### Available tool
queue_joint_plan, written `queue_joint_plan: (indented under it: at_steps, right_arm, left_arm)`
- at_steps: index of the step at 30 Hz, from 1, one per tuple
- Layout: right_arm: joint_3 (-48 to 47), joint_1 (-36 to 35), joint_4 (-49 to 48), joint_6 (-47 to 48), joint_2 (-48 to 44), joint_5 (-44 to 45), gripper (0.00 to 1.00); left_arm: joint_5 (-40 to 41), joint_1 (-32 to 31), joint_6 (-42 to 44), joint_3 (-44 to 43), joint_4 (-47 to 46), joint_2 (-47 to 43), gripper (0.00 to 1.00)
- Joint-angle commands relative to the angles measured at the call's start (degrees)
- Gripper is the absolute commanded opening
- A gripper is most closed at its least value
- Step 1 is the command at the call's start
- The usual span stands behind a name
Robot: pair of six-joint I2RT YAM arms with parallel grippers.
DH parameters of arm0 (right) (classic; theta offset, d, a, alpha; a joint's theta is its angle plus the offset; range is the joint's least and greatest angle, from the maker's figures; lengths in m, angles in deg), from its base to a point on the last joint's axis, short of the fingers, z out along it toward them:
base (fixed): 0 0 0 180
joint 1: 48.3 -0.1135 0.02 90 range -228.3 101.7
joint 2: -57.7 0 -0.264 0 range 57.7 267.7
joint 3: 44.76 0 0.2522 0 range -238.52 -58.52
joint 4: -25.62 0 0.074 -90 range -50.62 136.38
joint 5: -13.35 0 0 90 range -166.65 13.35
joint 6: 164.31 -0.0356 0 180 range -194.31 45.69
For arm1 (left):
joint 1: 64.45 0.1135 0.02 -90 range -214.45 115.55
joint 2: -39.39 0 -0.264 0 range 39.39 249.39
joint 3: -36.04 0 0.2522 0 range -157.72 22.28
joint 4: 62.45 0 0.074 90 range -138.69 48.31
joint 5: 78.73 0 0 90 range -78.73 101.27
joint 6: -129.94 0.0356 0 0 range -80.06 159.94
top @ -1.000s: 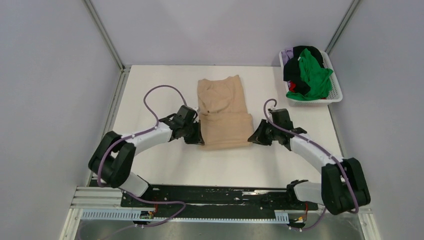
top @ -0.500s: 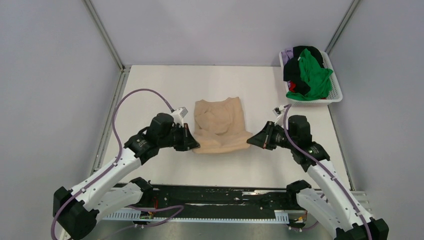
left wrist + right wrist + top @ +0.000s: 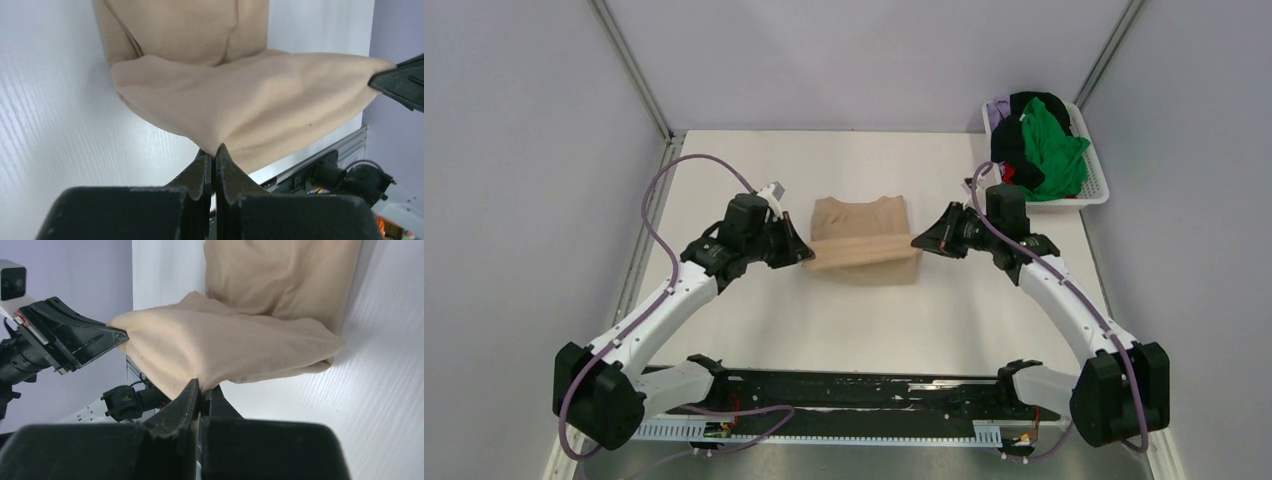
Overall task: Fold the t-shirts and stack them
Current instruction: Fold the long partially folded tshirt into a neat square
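Note:
The tan-beige t-shirt (image 3: pixel 862 240) lies mid-table with its near edge lifted and stretched between both grippers. My left gripper (image 3: pixel 808 254) is shut on the shirt's left corner; the wrist view shows the jaws (image 3: pixel 213 152) pinching cloth (image 3: pixel 240 95). My right gripper (image 3: pixel 917 241) is shut on the right corner, with the jaws (image 3: pixel 204 387) pinched on cloth (image 3: pixel 225 347). The far part of the shirt rests flat on the table. The green t-shirt (image 3: pixel 1052 150), black t-shirt (image 3: pixel 1016 125), a bit of red (image 3: pixel 1010 172) and pale purple (image 3: pixel 998 106) sit in the basket.
The white latticed basket (image 3: pixel 1096 186) stands at the table's far right corner. Grey walls enclose the white table (image 3: pixel 754 170) on three sides. A black rail (image 3: pixel 854 392) with the arm bases runs along the near edge.
Both grippers have raised the shirt's near edge and carried it away from the arm bases, over the far part of the shirt. The shirt looks shorter from above than before.

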Motion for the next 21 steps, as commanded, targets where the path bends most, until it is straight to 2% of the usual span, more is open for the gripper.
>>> queue_joint_plan:
  at_steps: [1,9,21]
  right_arm:
    - [-5.4,3.5,-7.1,-0.4,4.9,-1.8,0.00]
    - [-11.9,6.8,-9.9,0.2,17.1,-6.9,0.00]
    - [-19.0,10.6,-15.8,-0.8,31.5,-12.3,0.00]
  left_arm:
    - [-3.5,6.2,0.0,-2.4,-6.7,4.1,0.00]
    - [-7.0,12.0,1.8,-7.6,-11.5,13.3,0.00]
    - [-11.7,17.6,2.4,-16.7,-13.0,29.0,0.00]
